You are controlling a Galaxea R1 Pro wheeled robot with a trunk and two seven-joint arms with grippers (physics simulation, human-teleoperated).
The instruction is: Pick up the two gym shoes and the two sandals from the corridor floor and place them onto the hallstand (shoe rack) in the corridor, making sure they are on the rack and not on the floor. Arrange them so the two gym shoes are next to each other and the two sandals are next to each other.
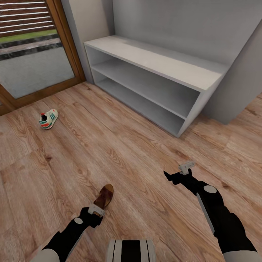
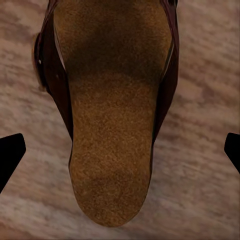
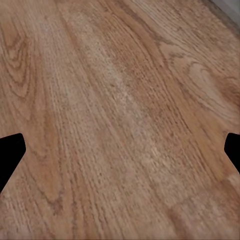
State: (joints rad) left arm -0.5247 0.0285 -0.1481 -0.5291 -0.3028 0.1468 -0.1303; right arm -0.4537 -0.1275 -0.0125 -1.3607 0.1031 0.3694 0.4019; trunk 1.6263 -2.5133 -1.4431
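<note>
**Q:** Two shoes are on the floor. Where does each lie?

**A:** One sandal (image 1: 104,195), brown with a tan footbed, lies on the plank floor (image 1: 120,153) directly ahead of my left gripper (image 1: 96,210). In the left wrist view the sandal (image 2: 110,115) fills the space between my fingertips (image 2: 11,152), which sit wide apart at either edge and touch nothing; a buckle shows on one side strap. One trainer (image 1: 49,119), white with green stripes and red trim, sits well apart from the sandal, near the glazed door (image 1: 32,47) with its brown wooden frame.

**Q:** And the right hand?

**A:** My right gripper (image 1: 178,173) hangs over bare floor, between me and the shoe rack (image 1: 153,62). Its fingers are spread too; in the right wrist view the tips (image 3: 10,155) stand at the two edges with wood grain (image 3: 120,120) between them.

**Q:** Describe the room.

**A:** Light brown wood-grain planks run diagonally across the head view. The shoe rack is a pale grey-white low bench with two long open shelves, standing against a grey wall (image 1: 174,22); nothing rests on its top or on the visible parts of its shelves. A grey panel (image 1: 240,87) rises at its right end. Through the door glass I see pavement, a strip of grass and slats.
</note>
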